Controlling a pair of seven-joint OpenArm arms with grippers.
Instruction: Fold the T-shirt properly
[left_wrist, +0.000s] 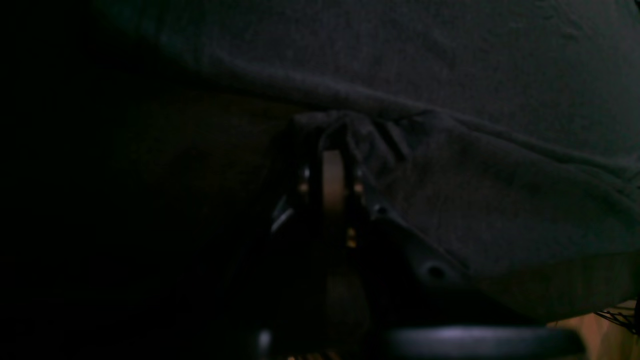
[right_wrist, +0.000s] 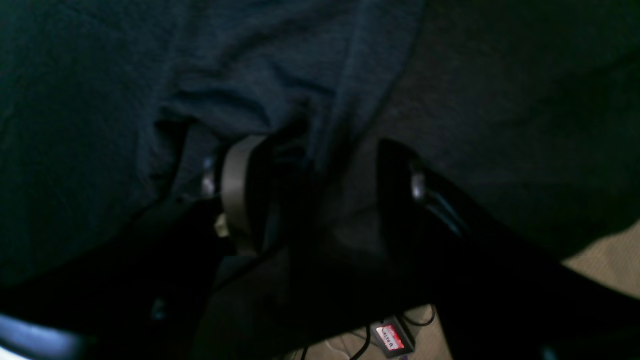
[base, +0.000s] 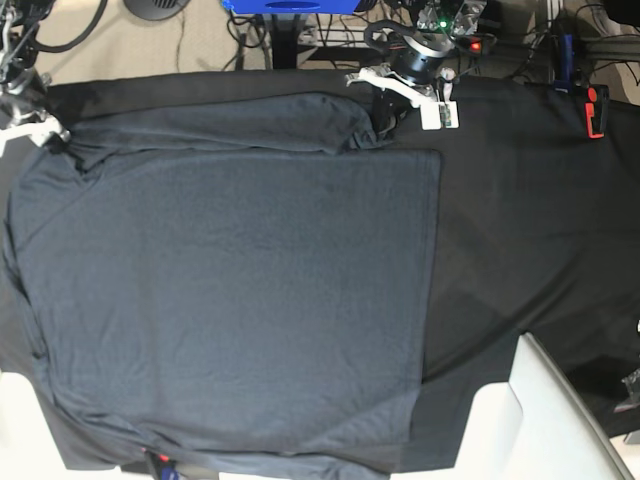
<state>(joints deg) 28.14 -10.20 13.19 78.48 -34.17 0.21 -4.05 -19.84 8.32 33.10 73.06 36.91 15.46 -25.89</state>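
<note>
- Base view: the T-shirt (base: 230, 300) is spread flat over most of the frame, from the left edge to just right of centre, on the black table cloth (base: 530, 220).
- A rumpled band of the shirt is seen along its upper edge, bunched toward the top centre.
- The left gripper (base: 385, 108) is placed at the top centre, at the right end of that bunched band.
- The right gripper (base: 52, 138) is placed at the upper left corner, at the shirt's edge.
- Left wrist view: the left gripper (left_wrist: 332, 132) is seen at centre with its jaws narrow and pinched on a gathered fold of the T-shirt (left_wrist: 450, 75).
- Right wrist view: a fold of the T-shirt (right_wrist: 280, 65) is seen running down between the jaws of the right gripper (right_wrist: 320, 165), which are held apart around it; whether the cloth is pinched cannot be told.
</note>
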